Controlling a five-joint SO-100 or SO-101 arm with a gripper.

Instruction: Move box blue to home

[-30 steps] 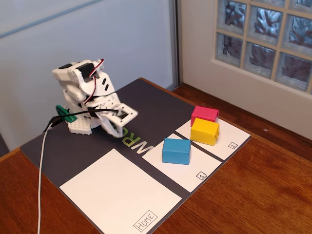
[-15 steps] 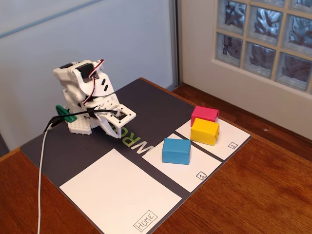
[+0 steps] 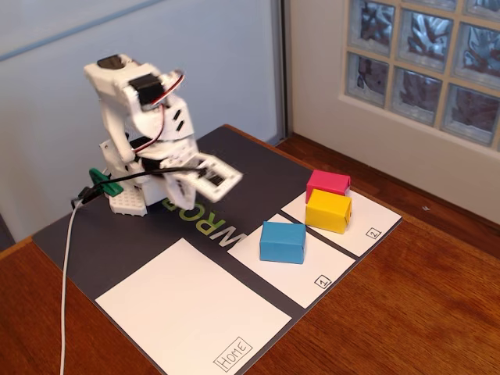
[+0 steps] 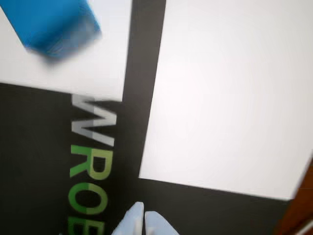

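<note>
Mat (image 3: 117,234), dark grey, covers most of the wooden table (image 3: 422,312) in the fixed view, with green and white lettering near its middle. Home (image 3: 191,308) is the largest white panel, near-left on the mat, "Home" label at its near corner, nothing on it. Wrist view shows the same panel (image 4: 230,93) filling the right side, bare.

Arm (image 3: 137,133), white, sits at the far-left of the mat, folded forward; its front end is motion-blurred. Gripper (image 3: 205,181) hangs above the dark strip, well apart from every block. Fixed view is too smeared to read the fingers. Wrist view settles it: gripper (image 4: 145,215) at the bottom edge, the two pale fingertips (image 4: 157,225) pressed together, nothing between them.

Box blue (image 3: 282,241) rests on the panel marked "1", right of home, a dark strip between them. Wrist view catches it (image 4: 51,24) top-left, blurred, on white.

Only the fixed view shows the yellow block (image 3: 328,210) and the pink-red block (image 3: 328,183), touching on the panel marked "2", farther right, plus the white cable (image 3: 66,289) running off the near-left edge.
</note>
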